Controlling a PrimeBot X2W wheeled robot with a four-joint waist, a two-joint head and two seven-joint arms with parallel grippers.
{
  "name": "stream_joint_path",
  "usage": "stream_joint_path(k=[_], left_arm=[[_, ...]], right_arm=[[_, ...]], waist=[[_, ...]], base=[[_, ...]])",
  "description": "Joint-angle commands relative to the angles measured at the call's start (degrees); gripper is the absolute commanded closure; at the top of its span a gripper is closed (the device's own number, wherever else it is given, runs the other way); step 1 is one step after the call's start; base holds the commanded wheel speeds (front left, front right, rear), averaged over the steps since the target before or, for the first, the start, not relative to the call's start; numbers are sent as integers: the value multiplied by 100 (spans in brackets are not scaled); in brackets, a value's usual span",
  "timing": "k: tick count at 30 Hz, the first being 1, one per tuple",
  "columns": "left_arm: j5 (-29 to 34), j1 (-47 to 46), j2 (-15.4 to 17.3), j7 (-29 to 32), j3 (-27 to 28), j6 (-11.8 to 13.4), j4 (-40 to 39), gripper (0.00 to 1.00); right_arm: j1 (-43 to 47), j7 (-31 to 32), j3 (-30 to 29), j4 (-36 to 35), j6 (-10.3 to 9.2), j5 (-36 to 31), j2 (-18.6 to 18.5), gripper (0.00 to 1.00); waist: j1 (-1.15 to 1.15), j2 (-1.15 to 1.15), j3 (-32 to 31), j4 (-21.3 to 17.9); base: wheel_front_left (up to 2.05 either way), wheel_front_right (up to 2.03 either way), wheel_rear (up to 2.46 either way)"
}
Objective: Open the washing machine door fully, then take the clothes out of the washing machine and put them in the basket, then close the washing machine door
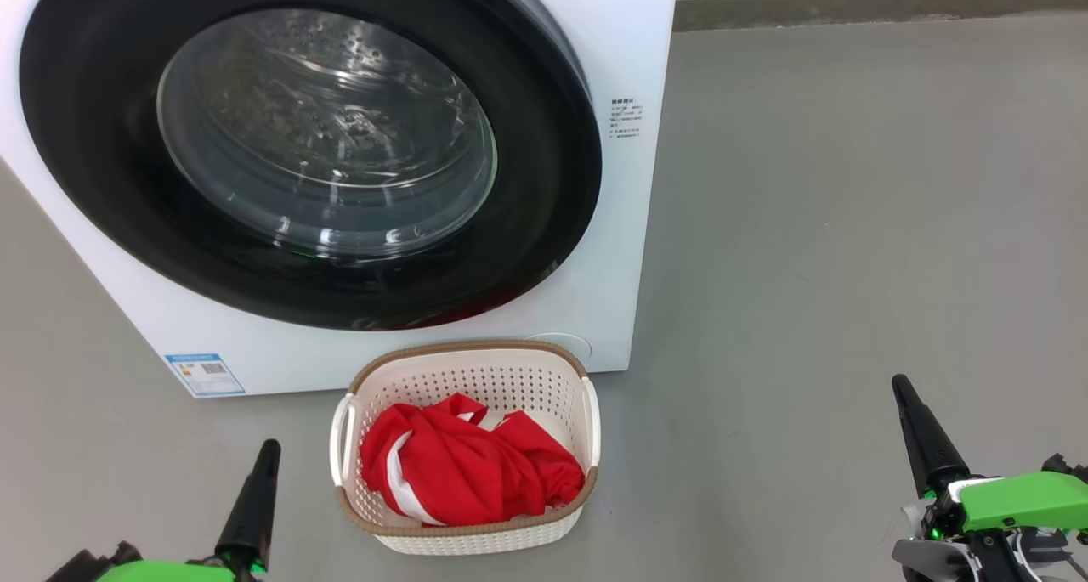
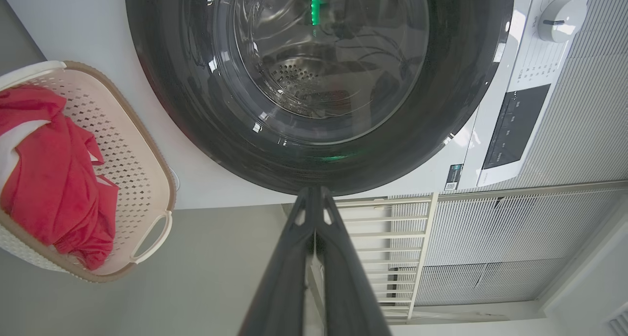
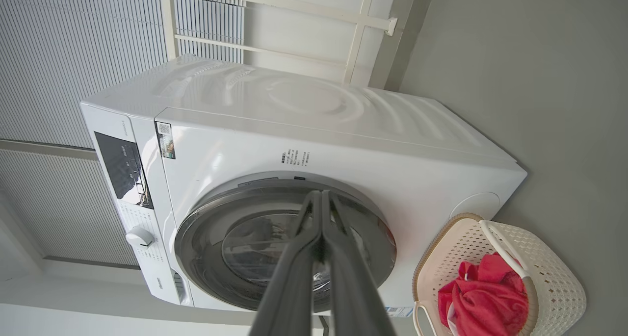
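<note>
One washing machine (image 1: pixel 625 242), one round washing machine door (image 1: pixel 85 157), one basket (image 1: pixel 510 385), one heap of red clothes (image 1: pixel 459 471), pieces not countable, two hands, left hand (image 1: pixel 269 450), right hand (image 1: pixel 901 388), one control knob (image 2: pixel 562 18), one blue label (image 1: pixel 204 374)

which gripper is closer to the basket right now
Left. The left gripper sits just left of the basket, apart from it, fingers shut. The right gripper is much farther off, out to the basket's right.
</note>
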Motion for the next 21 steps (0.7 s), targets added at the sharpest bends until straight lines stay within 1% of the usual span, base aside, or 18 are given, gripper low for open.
stream_joint_path(k=[1,4,21], left_arm=[[-171,-248,51,53,205,-39,-107,100],[-341,-268,47,96,213,-40,-95,100],[-341,-268,47,96,212,-40,-95,100]], right_arm=[[-325,58,94,-127,-4,160,-99,100],[-348,103,90,-114,-4,334,-101,100],[-350,118,72,-113,-4,319,-89,100]], waist=[[0,0,2,1],[0,0,6,2],[0,0,6,2]], base=[[0,0,0],[0,0,0],[0,0,0]])
